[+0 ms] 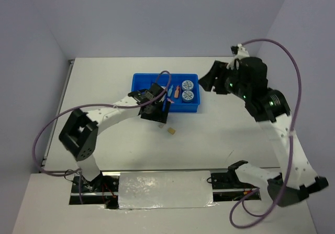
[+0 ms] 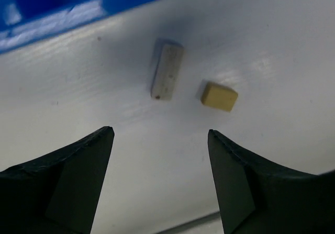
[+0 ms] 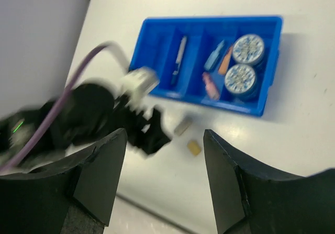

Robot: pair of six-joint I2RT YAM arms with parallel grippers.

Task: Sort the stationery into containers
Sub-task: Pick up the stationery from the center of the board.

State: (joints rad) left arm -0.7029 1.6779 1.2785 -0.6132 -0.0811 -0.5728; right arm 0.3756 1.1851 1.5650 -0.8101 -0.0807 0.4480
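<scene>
The blue tray (image 1: 137,78) sits mid-table and also shows in the right wrist view (image 3: 209,20). It holds two tape rolls (image 3: 248,49) (image 3: 240,78), a pen (image 3: 179,58), and orange (image 3: 226,60) and pink (image 3: 211,86) capsules. A grey eraser (image 2: 167,70) and a tan eraser (image 2: 219,96) lie on the table just in front of the tray; the tan one also shows from above (image 1: 171,131). My left gripper (image 2: 159,132) is open and empty, above the table just short of the erasers. My right gripper (image 3: 165,132) is open and empty, high to the right of the tray (image 1: 207,79).
The left arm (image 1: 112,113) reaches across the tray's front left corner, its purple cable (image 1: 162,76) looping over the tray. A silver plate (image 1: 165,189) lies at the near edge between the arm bases. Grey walls close the table's sides and back.
</scene>
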